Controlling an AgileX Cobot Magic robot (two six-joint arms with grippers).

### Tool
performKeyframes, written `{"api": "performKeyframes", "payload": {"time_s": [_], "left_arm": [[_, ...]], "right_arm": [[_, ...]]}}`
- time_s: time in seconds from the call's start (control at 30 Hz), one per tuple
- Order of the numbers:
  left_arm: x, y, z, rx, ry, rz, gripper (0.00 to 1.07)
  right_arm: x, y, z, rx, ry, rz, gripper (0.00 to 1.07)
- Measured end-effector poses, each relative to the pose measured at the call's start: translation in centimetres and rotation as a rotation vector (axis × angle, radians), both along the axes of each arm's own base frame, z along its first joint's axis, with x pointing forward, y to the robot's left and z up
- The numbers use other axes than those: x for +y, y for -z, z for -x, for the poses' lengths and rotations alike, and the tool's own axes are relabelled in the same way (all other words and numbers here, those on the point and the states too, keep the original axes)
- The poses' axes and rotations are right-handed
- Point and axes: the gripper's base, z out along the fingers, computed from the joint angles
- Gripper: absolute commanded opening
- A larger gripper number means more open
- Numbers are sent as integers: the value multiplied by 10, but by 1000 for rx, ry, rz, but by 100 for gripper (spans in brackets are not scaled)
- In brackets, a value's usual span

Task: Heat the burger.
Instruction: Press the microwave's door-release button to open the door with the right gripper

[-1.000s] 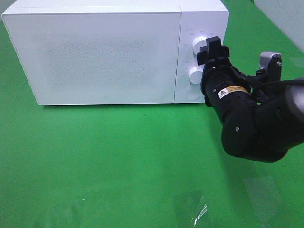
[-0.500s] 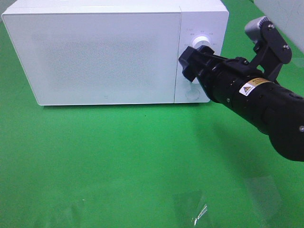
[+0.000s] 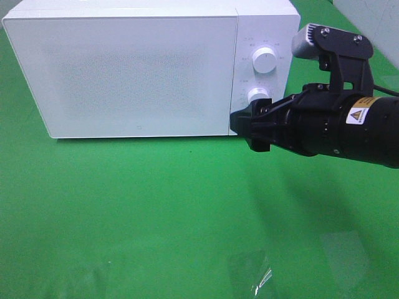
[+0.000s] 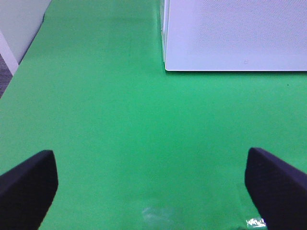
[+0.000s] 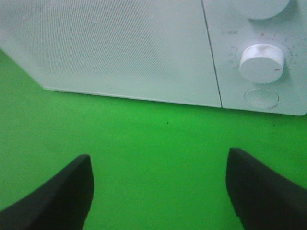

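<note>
The burger is not in view in any frame. The white microwave [image 3: 137, 68] stands at the back of the green table with its door shut; it also shows in the left wrist view [image 4: 235, 33] and the right wrist view [image 5: 120, 48]. My right gripper [image 3: 247, 128] hovers low in front of the microwave's lower right, near the seam between door and control panel. In the right wrist view the right gripper [image 5: 158, 189] is open and empty. My left gripper [image 4: 151, 191] is open and empty over bare green cloth, away from the microwave's left end.
The control panel carries an upper knob [image 3: 265, 60], a lower knob [image 5: 261, 62] and a round button [image 5: 261, 98] below it. Shiny clear tape patches [image 3: 252, 274] lie on the green cloth near the front. A pale wall borders the table's right rear corner.
My right arm has swung from the knobs down and to the left, and its gripper now sits low by the door's lower right corner. The microwave has not changed.
</note>
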Motion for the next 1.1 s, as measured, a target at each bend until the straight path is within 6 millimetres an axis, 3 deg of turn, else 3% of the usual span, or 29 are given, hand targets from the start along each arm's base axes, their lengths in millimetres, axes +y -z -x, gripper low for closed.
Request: {"api": "performKeyframes", "payload": {"time_s": [0.3, 0.77, 0.87, 1.1], "left_arm": [[0, 0, 0, 0, 0, 0, 98], [0, 0, 0, 0, 0, 0, 98], [0, 0, 0, 0, 0, 0, 98], [0, 0, 0, 0, 0, 0, 98]], "right_arm": [[-7, -29, 24, 149, -148, 177, 74], [-36, -44, 69, 342, -216, 325, 74], [-39, -48, 73, 329, -217, 324, 74], [-70, -80, 107, 159, -196, 304, 74]]}}
